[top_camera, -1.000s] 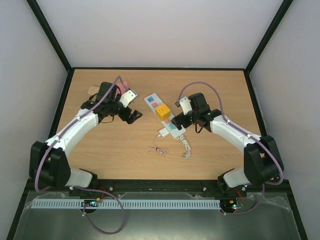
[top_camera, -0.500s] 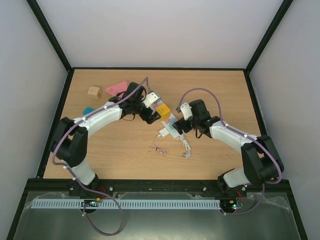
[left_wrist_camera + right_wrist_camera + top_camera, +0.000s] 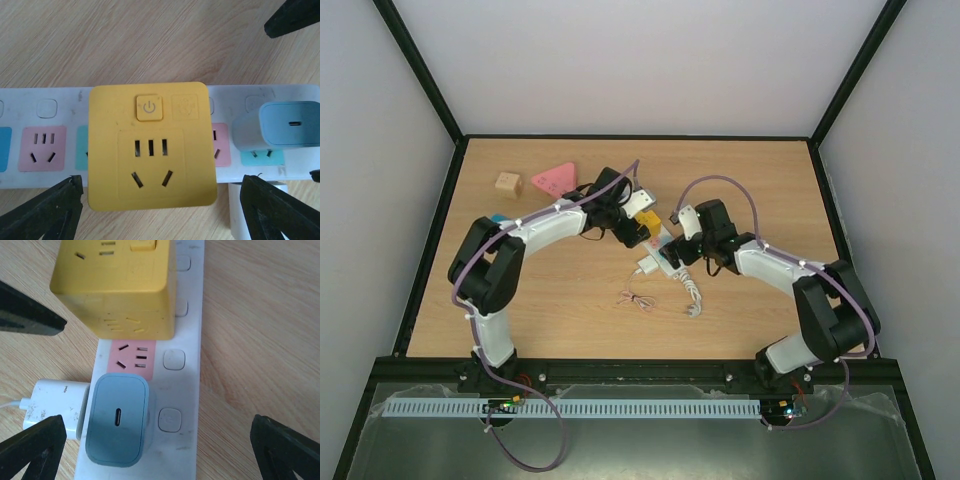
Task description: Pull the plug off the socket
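The socket (image 3: 668,264), a long white power strip (image 3: 50,100), lies mid-table. The plug, a yellow cube adapter (image 3: 152,145), and a grey-blue USB charger (image 3: 117,427) sit plugged in its top. A white boxy charger (image 3: 646,267) lies on the table against the strip's side; its thin cable (image 3: 635,299) trails toward me. My left gripper (image 3: 160,215) is open over the yellow adapter, one finger on each side. My right gripper (image 3: 157,450) is open over the strip's end, above the grey-blue charger. Neither holds anything.
A pink triangle (image 3: 552,180), a tan cube (image 3: 507,183) and a blue piece (image 3: 496,218) lie at the back left. The strip's thick white cord (image 3: 692,295) curls toward the near edge. The two grippers are close together over the strip.
My left arm has swung right from the toy blocks to over the strip's yellow adapter. My right gripper has shifted slightly left over the strip's end.
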You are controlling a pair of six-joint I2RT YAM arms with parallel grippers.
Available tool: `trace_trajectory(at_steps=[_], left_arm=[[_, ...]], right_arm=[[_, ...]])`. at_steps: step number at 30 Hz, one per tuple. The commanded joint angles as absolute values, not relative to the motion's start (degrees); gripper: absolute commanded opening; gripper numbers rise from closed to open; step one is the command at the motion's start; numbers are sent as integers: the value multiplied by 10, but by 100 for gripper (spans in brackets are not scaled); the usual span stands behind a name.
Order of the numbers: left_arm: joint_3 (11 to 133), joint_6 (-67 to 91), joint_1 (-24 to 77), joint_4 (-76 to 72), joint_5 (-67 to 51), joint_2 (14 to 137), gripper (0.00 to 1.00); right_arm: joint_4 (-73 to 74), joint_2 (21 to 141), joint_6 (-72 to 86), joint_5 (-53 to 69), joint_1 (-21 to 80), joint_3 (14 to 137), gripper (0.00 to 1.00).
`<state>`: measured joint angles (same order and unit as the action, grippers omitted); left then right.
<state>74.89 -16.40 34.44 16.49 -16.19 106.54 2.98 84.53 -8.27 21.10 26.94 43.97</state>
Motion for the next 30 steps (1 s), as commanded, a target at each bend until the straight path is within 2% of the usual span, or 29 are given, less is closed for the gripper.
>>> trace_trajectory(at_steps=[1,8,14,24,30], left_arm=[[764,-166,349,160,-152,1085,86],[766,-157,352,148,-153,1095,74],[765,-153,351,149,-152,1096,60],[739,-146,351,143,-148,1065,46],[698,-147,351,141,-136,1029,42]], right_arm=[[-1,870,-71,223,266,435,99],[-22,903,-48,232,267,441,97],[-12,927,-37,209,276,460,94],[-10,958,-23,203,292,482,91],[-20,965,-15,216,304,488,90]])
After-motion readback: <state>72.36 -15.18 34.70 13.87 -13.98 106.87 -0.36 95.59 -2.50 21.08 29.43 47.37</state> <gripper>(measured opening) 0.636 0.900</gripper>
